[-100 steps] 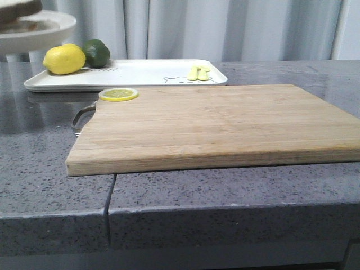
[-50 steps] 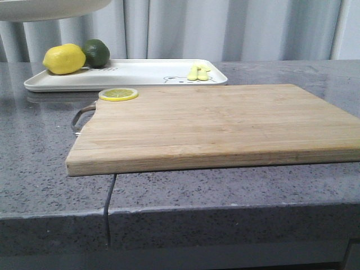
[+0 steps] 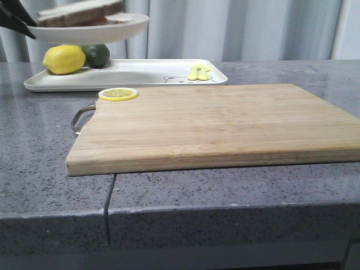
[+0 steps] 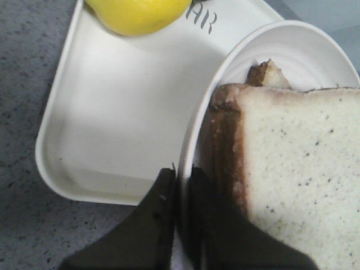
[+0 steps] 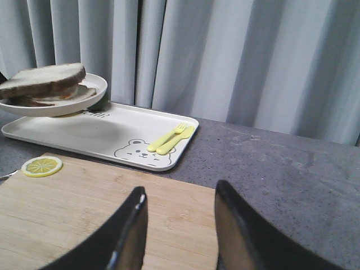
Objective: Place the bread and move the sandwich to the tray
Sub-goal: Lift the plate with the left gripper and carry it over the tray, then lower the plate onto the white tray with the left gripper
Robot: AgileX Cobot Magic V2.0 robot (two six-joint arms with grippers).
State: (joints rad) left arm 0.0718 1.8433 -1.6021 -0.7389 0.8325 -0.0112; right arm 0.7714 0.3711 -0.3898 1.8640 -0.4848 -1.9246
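Two hands show: the left hand (image 4: 179, 194) pinches the plate (image 4: 315, 50) rim, holding the sandwich (image 3: 81, 12) in the air above the tray's (image 3: 140, 73) far-left end. Right hand (image 5: 179, 225) hangs open and empty over the board (image 3: 214, 124)

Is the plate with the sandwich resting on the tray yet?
No, the plate hangs above the tray, pinched at its rim by the left gripper, a shadow beneath it.

Right gripper (image 5: 179, 225) with dark fingers spread apart above a wooden cutting board (image 5: 84, 219), lemon slice (image 5: 41, 166) on its far corner, white tray (image 5: 101, 134) beyond with yellow cutlery (image 5: 170, 138), sandwich (image 5: 45, 84) on a plate (image 5: 62, 104) raised over the tray.
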